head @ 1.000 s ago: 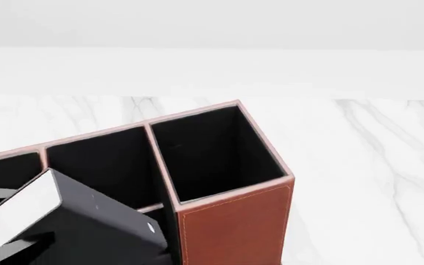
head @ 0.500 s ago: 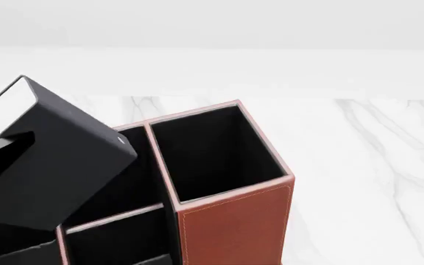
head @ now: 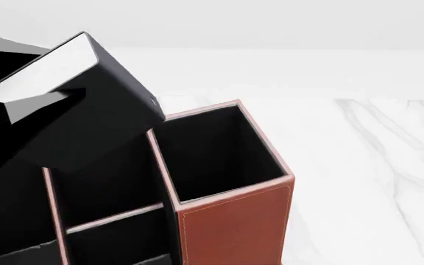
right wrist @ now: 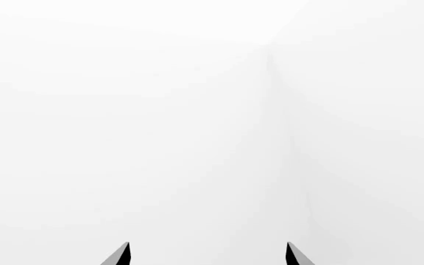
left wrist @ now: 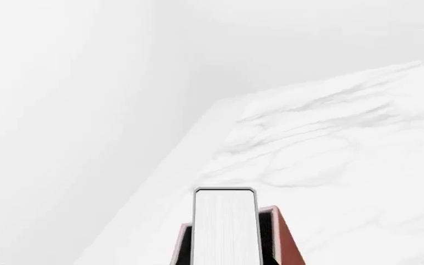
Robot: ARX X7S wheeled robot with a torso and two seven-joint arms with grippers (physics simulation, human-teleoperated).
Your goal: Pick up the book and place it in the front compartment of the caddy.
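Left gripper (head: 6, 107) largely cut off at the head view's edge, clamped on the book (head: 86, 110); only dark finger shapes visible across its white page edge. Book held tilted in the air above the caddy (head: 234, 221), over its rear sections, clear of the rim. Front compartment (head: 116, 240) partly cropped, black-lined, in front of a thin pale divider. Caddy of reddish-brown stitched leather, boxy, on a white marbled worktop (head: 374, 165). Page edges (left wrist: 225, 226) seen end-on from the left wrist too. Right gripper (right wrist: 208, 254) spread wide, empty, just two dark tips showing against blank white.
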